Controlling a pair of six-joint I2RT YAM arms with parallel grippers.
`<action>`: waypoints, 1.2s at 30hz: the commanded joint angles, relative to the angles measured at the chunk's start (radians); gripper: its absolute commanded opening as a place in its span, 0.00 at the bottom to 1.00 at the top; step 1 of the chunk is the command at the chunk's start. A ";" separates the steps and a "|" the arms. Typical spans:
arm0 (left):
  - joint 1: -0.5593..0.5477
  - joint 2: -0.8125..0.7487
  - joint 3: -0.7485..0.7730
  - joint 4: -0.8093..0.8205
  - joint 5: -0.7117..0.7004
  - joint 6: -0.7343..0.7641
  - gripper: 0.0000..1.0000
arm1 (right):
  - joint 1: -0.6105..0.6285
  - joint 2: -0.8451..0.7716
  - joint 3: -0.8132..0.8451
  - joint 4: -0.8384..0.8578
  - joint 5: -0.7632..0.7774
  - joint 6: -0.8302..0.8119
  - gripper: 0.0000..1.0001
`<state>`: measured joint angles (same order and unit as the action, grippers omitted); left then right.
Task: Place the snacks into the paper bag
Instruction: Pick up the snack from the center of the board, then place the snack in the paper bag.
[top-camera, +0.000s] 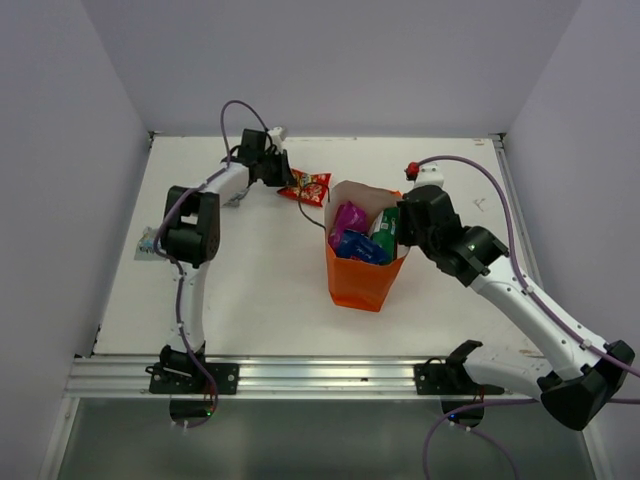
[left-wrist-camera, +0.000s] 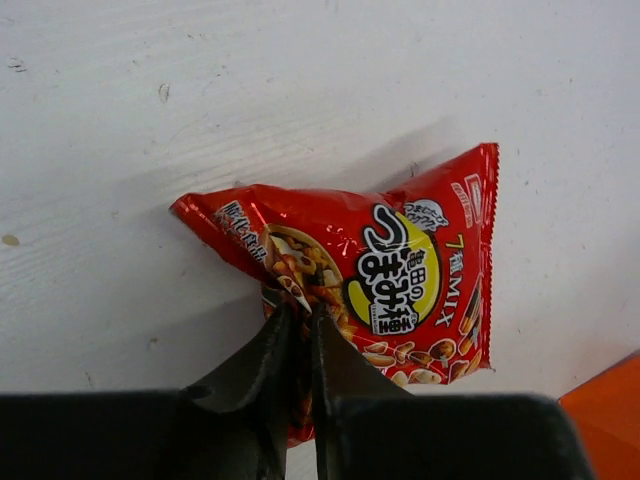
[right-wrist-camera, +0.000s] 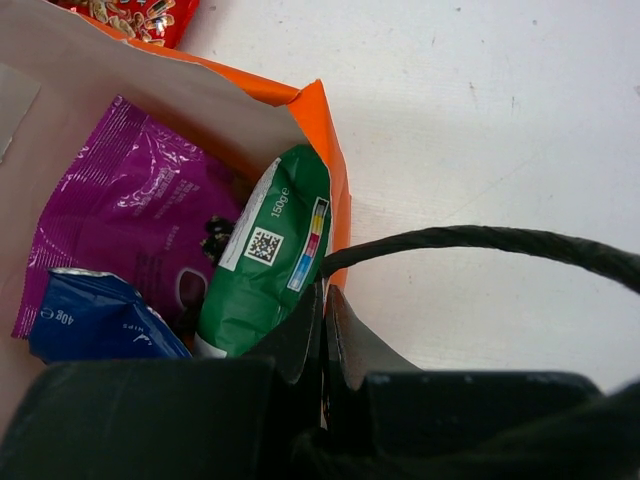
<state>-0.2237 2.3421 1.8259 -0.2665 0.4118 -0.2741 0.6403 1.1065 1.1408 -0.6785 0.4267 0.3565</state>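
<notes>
Left end effector (left-wrist-camera: 300, 315) is clamped on the near edge of the red packet (left-wrist-camera: 390, 270). The packet is on the table (left-wrist-camera: 150, 120), just far-left of the paper bag (top-camera: 360, 280). It looks light, with slick crinkly foil and loose contents. A pinch on the flat edge should hold better than one on the puffy middle, but expect droop and swing. Right end effector (right-wrist-camera: 323, 300) is closed on the bag's right rim, keeping the mouth open. Magenta packet (right-wrist-camera: 130, 220), blue packet (right-wrist-camera: 95, 320) and green packet (right-wrist-camera: 265, 260) are inside.

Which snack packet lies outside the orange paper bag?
The red packet, pinched by the left claw on the table; the magenta packet, blue packet and green packet sit inside the bag.
</notes>
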 joint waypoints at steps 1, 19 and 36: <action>0.003 -0.116 -0.060 0.041 -0.004 0.026 0.09 | -0.004 -0.033 -0.029 0.033 -0.012 -0.014 0.00; 0.000 -0.749 -0.183 -0.016 -0.133 -0.039 0.01 | -0.005 -0.034 -0.032 0.068 -0.039 -0.034 0.00; -0.507 -1.026 -0.263 -0.065 -0.278 0.335 0.00 | -0.004 -0.022 -0.032 0.085 -0.031 -0.063 0.00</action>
<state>-0.6369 1.3548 1.5978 -0.3401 0.2443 -0.1024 0.6384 1.0821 1.1061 -0.6209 0.4004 0.3172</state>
